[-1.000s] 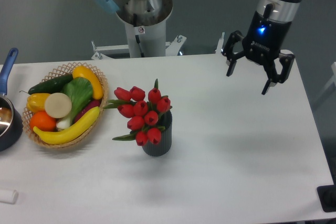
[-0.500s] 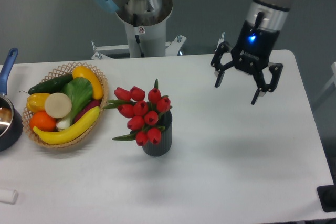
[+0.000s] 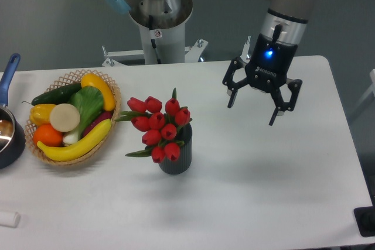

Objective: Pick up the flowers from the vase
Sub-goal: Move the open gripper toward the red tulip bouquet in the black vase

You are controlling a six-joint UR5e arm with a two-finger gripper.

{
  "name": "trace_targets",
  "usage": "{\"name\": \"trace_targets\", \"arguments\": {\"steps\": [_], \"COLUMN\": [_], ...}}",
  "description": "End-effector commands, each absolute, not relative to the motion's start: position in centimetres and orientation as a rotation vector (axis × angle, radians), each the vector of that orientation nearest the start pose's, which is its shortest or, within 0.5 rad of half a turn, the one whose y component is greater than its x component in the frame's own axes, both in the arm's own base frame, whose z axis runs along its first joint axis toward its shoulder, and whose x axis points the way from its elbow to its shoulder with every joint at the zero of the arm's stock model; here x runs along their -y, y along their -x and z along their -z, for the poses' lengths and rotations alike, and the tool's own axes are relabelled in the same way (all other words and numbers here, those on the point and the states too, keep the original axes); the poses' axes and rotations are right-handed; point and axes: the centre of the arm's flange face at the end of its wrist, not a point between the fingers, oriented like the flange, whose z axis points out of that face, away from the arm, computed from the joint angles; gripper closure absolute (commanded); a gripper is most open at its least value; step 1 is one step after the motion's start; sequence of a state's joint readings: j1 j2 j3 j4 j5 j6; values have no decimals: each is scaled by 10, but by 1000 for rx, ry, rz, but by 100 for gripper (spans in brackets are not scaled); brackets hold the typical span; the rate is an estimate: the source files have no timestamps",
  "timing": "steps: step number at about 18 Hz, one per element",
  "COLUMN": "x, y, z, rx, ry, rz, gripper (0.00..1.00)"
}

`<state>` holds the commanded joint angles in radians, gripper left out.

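Observation:
The flowers [image 3: 158, 127], a bunch of red tulip buds with green leaves, stand in the vase [image 3: 176, 159], a small dark ribbed cylinder near the middle of the white table [image 3: 281, 174]. My gripper [image 3: 252, 113] hangs above the table to the right of the flowers, well apart from them. Its two black fingers are spread wide and hold nothing. The stems are hidden inside the vase.
A wicker basket [image 3: 70, 77] of fruit and vegetables sits at the left. A blue-handled saucepan [image 3: 9, 127] is at the left edge. A small white object [image 3: 9, 219] lies at the front left. The arm's base [image 3: 158, 16] stands behind the table.
My gripper has moved left and slightly down, from the table's back right toward the flowers. It stays open. Flowers and vase have not moved.

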<state>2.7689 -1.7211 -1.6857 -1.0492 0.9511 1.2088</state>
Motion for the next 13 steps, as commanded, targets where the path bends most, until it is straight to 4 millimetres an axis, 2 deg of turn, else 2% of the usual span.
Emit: {"name": "trace_targets", "arguments": {"steps": [4,8,13], "x": [-382,-378,-376], "y": [447,439,428], "z": [-418,-400,-395], "rx": [-129,-180,-184], "ry": [2475,2482,2483], "rz": [4,22,41], "gripper": [0,0,0]}}
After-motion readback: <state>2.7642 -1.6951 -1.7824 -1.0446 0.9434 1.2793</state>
